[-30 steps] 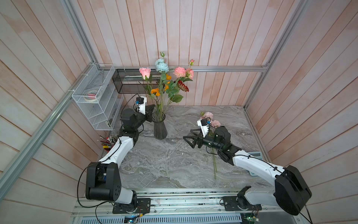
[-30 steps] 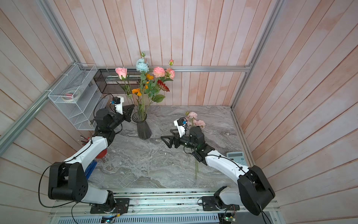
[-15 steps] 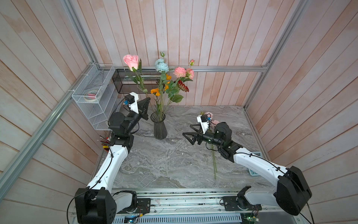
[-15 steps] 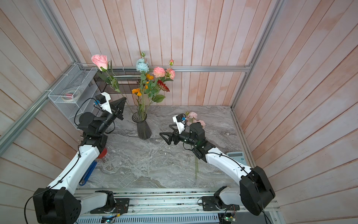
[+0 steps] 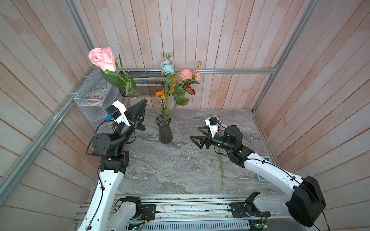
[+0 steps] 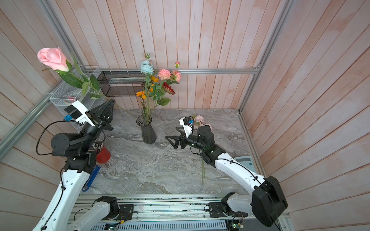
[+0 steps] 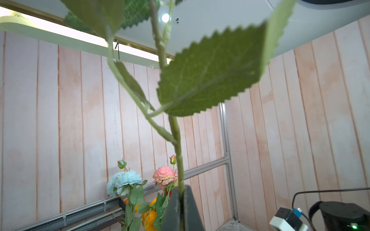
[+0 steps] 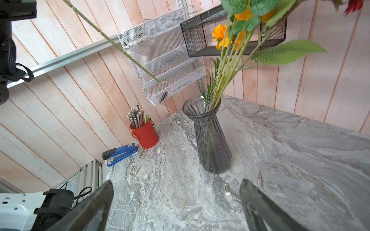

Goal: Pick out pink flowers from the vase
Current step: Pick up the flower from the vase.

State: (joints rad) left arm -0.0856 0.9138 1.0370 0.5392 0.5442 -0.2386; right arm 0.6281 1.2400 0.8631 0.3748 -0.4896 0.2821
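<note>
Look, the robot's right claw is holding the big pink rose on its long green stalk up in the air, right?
No. The left gripper, shut on its stalk, holds the big pink rose up in the air; the right gripper is open. Both top views show it.

Pink rose (image 5: 103,58) aloft, clear of upright vase (image 5: 165,132); pink blooms (image 5: 186,74) inside.
</note>
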